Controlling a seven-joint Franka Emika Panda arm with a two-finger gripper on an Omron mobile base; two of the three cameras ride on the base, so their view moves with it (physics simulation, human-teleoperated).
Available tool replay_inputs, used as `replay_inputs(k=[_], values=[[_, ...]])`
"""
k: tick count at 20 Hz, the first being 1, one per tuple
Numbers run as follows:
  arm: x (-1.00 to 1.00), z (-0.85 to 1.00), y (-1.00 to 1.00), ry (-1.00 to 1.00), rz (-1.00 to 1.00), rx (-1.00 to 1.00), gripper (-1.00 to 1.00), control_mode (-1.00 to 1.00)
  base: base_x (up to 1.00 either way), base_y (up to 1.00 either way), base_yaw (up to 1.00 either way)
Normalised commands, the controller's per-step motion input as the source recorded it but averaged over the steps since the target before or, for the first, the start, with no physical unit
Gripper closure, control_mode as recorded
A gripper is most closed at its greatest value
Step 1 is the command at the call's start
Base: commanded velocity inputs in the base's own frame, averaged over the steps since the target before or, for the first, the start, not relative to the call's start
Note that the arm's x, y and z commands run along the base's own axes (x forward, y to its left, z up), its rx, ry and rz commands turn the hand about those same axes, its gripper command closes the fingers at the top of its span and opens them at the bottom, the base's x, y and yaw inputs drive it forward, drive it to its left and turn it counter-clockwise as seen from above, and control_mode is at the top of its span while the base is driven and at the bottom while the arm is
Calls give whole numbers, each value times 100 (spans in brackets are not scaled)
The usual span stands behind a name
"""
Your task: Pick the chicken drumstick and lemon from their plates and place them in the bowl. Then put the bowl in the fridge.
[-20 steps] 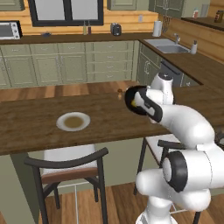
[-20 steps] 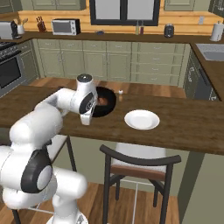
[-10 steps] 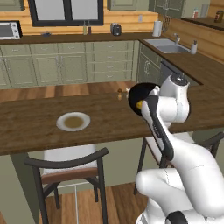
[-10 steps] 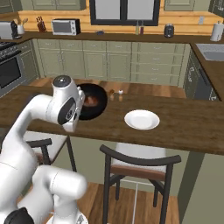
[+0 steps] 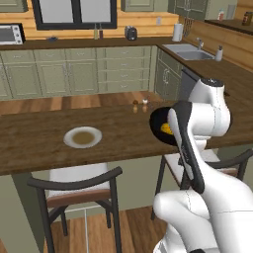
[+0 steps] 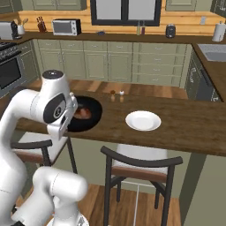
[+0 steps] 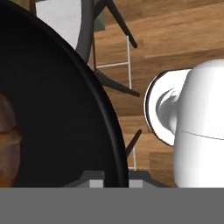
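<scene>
The glossy black bowl (image 5: 157,124) (image 6: 92,115) (image 7: 65,131) hangs at the near edge of the wooden island counter (image 5: 34,141), partly behind my own arm. Inside it lie the yellow lemon (image 5: 166,130) and the reddish-brown chicken drumstick (image 6: 82,114) (image 7: 8,146). My gripper (image 7: 111,179) is shut on the bowl's rim, with floor and a chair showing beyond it in the hand view. One plate (image 5: 83,137) with a tan centre sits on the counter; from the right base there appears another, off-white plate (image 6: 143,120). The fridge is out of view.
Two small shakers (image 5: 139,105) (image 6: 117,93) stand at the counter's far edge. Dark chairs (image 5: 79,188) (image 6: 141,165) are tucked under the near side. Green-grey cabinets, a microwave (image 6: 66,26) and a sink (image 5: 190,54) line the back and right walls.
The arm has swung and its elbow has sunk. The bowl, still gripped, has come from the counter's middle toward the near edge. Plates and base have not moved.
</scene>
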Motion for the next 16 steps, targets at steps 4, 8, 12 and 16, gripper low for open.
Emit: replay_inputs(k=[4, 8, 12, 16], values=[[0, 0, 0, 0, 0, 0, 100, 100, -42, 10, 0], [0, 0, 0, 0, 0, 0, 100, 100, -77, 50, 9], [0, 0, 0, 0, 0, 0, 100, 100, -46, 100, 34], [0, 0, 0, 0, 0, 0, 100, 100, -24, 100, 50]])
